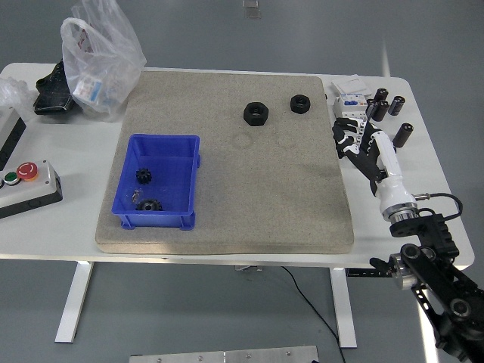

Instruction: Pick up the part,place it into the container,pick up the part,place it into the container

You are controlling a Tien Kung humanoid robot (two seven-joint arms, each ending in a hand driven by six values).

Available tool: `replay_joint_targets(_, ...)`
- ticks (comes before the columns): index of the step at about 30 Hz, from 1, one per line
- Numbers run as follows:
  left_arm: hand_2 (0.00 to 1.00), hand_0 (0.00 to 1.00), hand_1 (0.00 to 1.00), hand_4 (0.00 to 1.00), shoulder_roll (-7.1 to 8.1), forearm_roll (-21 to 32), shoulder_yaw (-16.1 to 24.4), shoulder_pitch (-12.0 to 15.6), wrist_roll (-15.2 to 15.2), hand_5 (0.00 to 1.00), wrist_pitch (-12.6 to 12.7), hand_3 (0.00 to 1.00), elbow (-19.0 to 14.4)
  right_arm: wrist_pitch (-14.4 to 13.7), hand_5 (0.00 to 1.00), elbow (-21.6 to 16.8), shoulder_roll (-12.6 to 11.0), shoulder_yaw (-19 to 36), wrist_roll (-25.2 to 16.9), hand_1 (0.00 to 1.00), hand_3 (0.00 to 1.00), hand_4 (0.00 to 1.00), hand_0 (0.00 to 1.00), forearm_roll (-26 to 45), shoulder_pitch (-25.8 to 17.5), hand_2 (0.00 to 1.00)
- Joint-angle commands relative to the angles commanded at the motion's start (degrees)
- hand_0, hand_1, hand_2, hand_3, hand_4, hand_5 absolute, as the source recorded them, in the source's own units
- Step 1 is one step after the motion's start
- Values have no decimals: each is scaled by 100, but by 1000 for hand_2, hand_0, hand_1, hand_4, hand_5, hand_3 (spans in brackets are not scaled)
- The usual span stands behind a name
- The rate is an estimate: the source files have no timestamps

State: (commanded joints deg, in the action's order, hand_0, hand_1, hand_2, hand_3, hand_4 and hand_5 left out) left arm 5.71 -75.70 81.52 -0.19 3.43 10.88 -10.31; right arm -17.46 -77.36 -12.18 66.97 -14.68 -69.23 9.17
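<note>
No legible markings observed.
Right hand (pixel 355 141) was open and empty, right of both nuts (pixel 256 113) on the mat (pixel 227 197).

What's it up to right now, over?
Right robot hand open, empty, beside mat. Two gears in blue bin. Two black nuts waiting on mat. Nothing blocking.

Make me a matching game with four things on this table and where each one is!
Things:
1. blue bin
2. small gears
3. big black nut
4. plastic bag

Places:
A. far left corner of the table
B. inside the blue bin
C. left part of the mat
D. far part of the mat, out in the open

Pairs: 1-C, 2-B, 3-D, 4-A
</note>
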Motion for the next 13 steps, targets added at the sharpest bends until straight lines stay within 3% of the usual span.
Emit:
replay_joint_targets(1,670,707,705,646,-7,-64,33,-9,-9,234,51,669,0,-9,594,3,4,3,-3,667,670,853,565,31,-6,748)
replay_joint_targets(6,670,707,705,646,-15,-177,79,-55,-35,234,204,669,0,-15,594,-2,14,15,-18,667,670,853,565,157,4,748)
replay_joint_targets(7,558,703,573,645,-12,-175,66,-64,-28,233,209,672,0,-6,596,-8,15,17,-17,599,690,851,557,172,10,636)
replay_joint_targets(13,558,703,573,645,-16,-181,35,-75,2,233,205,672,0,10,596,-8,20,51,-7,599,690,851,557,215,-18,636)
